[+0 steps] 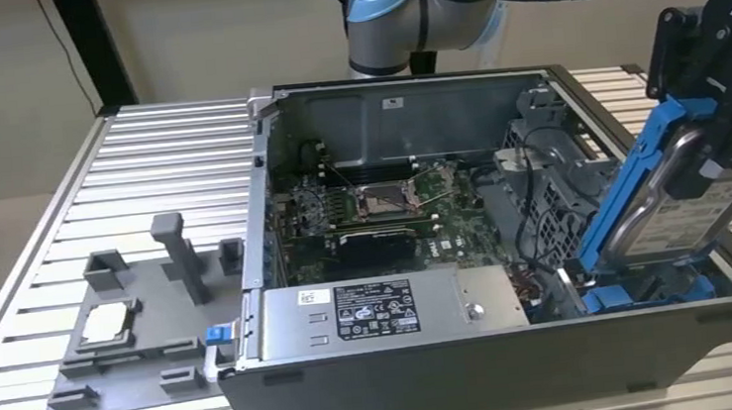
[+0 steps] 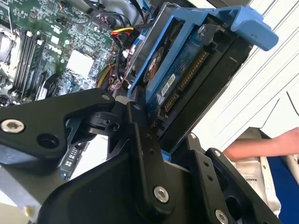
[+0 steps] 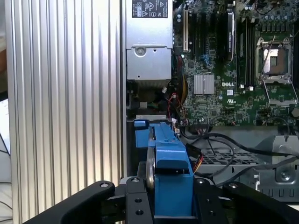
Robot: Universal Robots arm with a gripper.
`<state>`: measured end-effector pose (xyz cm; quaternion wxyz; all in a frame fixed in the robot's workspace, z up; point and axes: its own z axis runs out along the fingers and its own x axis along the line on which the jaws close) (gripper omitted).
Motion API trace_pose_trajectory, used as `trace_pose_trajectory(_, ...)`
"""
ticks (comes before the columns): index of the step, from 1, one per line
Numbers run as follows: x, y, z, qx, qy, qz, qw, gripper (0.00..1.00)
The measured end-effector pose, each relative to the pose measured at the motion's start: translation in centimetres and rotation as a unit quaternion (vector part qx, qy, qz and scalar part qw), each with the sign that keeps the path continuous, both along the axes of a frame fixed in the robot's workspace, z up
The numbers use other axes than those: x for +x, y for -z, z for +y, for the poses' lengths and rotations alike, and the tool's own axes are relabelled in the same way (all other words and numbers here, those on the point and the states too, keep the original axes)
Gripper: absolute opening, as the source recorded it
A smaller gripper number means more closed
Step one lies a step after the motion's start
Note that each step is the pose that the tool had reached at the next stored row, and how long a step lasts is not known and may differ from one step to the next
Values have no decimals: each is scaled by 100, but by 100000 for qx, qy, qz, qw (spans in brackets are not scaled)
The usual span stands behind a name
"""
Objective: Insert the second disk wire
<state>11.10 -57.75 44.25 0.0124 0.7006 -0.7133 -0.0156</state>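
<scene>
Gripper: I read the black two-finger gripper as clamped. Its jaws pinch the near end of a blue plastic drive carrier from both sides.
Held load: the carrier cradles a metal hard disk and is tilted over the drive bay. It looks rigid and fairly heavy, and the plastic is smooth.
Disk connector: the row of contacts on the disk's edge shows bare, with no plug on it.
Disk wire: the disk wire is a thin bundle of yellow, red and black strands ending in a small dark plug. It lies loose in the case just beside the carrier, between it and the board, and is not gripped.
Handling judgement: the wire is light and limp and the strands will flex and spring. I would grip the stiff plug body, not the strands, because its contacts look fragile.
Board: a green circuit board, flat and densely studded.
Supply: a silver sheet-metal power box, labelled.
Case: an open grey steel computer case.
Table: a ribbed aluminium table.
</scene>
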Motion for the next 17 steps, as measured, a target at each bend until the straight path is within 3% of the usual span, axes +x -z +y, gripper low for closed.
trace_pose_trajectory(9, -1, 76, 0, 1202, 7, 0, 99993, 0)
trace_pose_trajectory(17, 17, 142, -1, 1535, 0, 8, 99988, 0)
